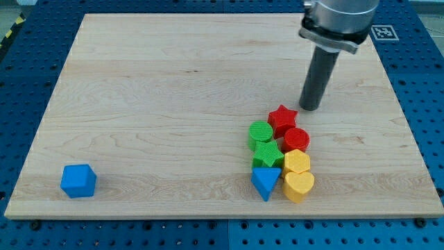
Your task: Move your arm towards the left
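My tip (pixel 310 107): plain dark rod end, no jaws to open or shut. On wooden board (pixel 173 104), just up-right of red star (pixel 282 119), apart. Blue cube (pixel 78 180) far left.

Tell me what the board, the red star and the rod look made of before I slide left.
The board looks like pale wood: grain lines run along it, with a matt finish. The red star looks like moulded or printed plastic, uniform in colour with a slight sheen; which one I cannot tell. The rod ending in my tip, just above and right of the star, looks dark, smooth, possibly metal or plastic.
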